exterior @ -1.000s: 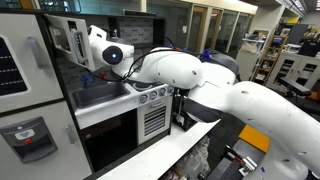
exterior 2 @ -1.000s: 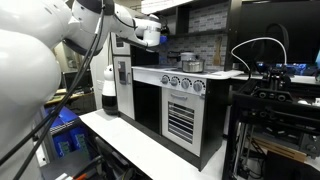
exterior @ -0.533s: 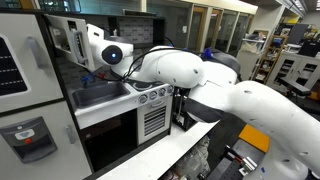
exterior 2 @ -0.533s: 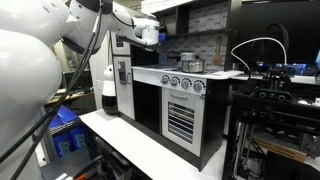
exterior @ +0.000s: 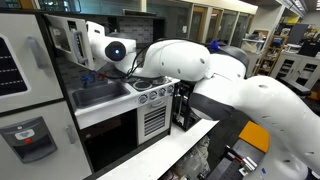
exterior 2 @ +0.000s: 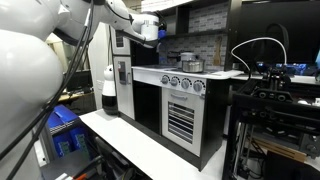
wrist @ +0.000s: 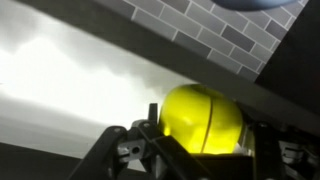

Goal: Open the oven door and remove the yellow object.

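Note:
In the wrist view the yellow object (wrist: 200, 112), a smooth bright ball, fills the gap between my fingers. My gripper (wrist: 204, 128) is shut on it, with a finger (wrist: 140, 150) against its left side and the other against its right. In an exterior view the oven door (exterior: 64, 38), white-framed with a dark window, stands open at the upper left, and my wrist (exterior: 105, 48) reaches in beside it. The gripper (exterior 2: 150, 30) also shows high up by the white toy oven in an exterior view. The ball is hidden in both exterior views.
Below are the toy kitchen's sink (exterior: 95, 95), a row of knobs (exterior: 152, 95) and the larger black-glass oven door (exterior: 112, 138). A pot (exterior 2: 189, 63) sits on the stovetop. A white bottle-like thing (exterior 2: 108, 90) stands on the counter. Brick-pattern backsplash (wrist: 220, 35) lies behind the ball.
The arm's elbow and forearm have moved only a little. The wrist has shifted slightly upward. The grip on the ball looks unchanged.

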### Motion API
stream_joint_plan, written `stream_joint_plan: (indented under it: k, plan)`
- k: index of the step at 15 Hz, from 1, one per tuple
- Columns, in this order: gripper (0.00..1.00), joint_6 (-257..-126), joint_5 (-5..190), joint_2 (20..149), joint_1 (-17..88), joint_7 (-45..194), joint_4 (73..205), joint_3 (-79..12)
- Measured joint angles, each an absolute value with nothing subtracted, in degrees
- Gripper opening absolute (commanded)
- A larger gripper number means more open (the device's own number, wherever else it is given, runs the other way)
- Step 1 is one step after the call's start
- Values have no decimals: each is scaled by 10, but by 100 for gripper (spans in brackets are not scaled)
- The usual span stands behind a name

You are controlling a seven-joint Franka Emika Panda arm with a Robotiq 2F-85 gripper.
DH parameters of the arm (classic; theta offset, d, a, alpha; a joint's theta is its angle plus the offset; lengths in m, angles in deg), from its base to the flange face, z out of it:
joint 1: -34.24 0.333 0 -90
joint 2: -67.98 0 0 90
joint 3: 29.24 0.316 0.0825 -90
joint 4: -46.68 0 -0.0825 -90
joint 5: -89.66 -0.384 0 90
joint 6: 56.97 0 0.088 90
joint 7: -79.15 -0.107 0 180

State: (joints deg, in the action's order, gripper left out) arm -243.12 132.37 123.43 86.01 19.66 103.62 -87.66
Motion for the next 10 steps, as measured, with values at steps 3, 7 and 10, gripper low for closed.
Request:
stream_joint_plan:
  k: [3, 7, 10]
  plan:
    - [44, -2435, 1346, 1212, 879, 200, 1070, -877]
    - [44, -2437, 1367, 1190, 897, 201, 1104, -877]
    - [44, -2439, 1380, 1178, 906, 201, 1123, -877]
